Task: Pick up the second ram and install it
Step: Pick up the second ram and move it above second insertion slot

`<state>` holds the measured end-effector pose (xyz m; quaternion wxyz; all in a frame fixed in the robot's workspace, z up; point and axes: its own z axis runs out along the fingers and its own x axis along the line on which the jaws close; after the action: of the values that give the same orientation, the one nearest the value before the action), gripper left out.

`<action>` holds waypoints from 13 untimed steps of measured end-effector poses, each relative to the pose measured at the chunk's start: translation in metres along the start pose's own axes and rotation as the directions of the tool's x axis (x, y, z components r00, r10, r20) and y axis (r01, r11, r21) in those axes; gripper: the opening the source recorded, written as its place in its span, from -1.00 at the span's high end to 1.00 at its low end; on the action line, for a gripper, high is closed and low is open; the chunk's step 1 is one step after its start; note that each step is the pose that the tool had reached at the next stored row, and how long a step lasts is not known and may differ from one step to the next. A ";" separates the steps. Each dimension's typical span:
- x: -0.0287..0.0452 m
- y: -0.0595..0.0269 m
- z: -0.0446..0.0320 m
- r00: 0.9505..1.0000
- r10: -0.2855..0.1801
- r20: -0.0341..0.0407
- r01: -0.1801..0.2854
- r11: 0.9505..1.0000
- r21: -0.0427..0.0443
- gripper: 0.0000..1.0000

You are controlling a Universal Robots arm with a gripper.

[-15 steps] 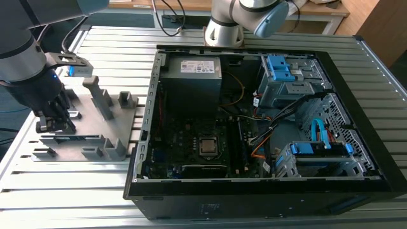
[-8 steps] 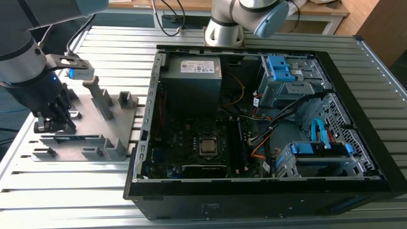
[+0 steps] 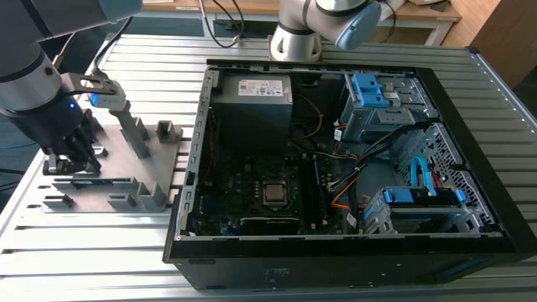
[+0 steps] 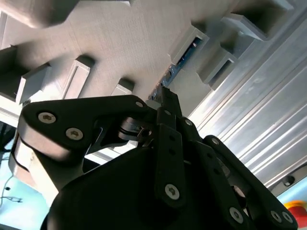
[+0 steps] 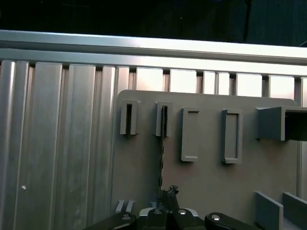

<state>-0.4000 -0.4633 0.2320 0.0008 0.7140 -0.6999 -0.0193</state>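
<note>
The second ram [image 4: 181, 61] stands edge-on in the slot of the grey fixture plate [image 5: 211, 167], a thin blue-green strip between two grey blocks. In the first wrist view the second ram [image 5: 163, 153] runs as a thin dark line from a slotted block down to my gripper [image 5: 168, 191]. My gripper [image 4: 166, 98] sits at the near end of the stick, its fingers closed together on the stick's edge. In the exterior view my gripper [image 3: 71, 165] is low over the fixture plate [image 3: 160, 151], at the exterior view's left, with the second ram [image 3: 100, 182] still seated there.
An open computer case [image 3: 188, 207] lies at the exterior view's right of the fixture, its motherboard [image 3: 251, 182] and processor socket [image 3: 275, 192] exposed, with cables and blue drive cages [image 3: 373, 91]. Upright grey blocks [image 3: 134, 135] stand around my gripper. A ribbed metal table [image 5: 57, 143] lies under everything.
</note>
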 end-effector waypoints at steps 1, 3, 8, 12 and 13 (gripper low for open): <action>0.0000 0.0000 0.0002 1.000 0.016 0.000 -0.016 1.000 0.000 0.80; 0.0000 0.0001 0.0001 0.999 0.033 0.001 -0.033 0.999 0.001 0.80; 0.0000 0.0001 0.0003 0.999 0.034 0.001 -0.034 0.999 0.001 0.77; 0.0000 0.0001 0.0003 0.999 0.036 0.001 -0.036 0.999 0.001 0.53; 0.0000 0.0001 0.0003 0.999 0.036 0.001 -0.036 0.999 0.001 0.53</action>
<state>-0.4001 -0.4634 0.2317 0.0005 0.7013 -0.7126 -0.0193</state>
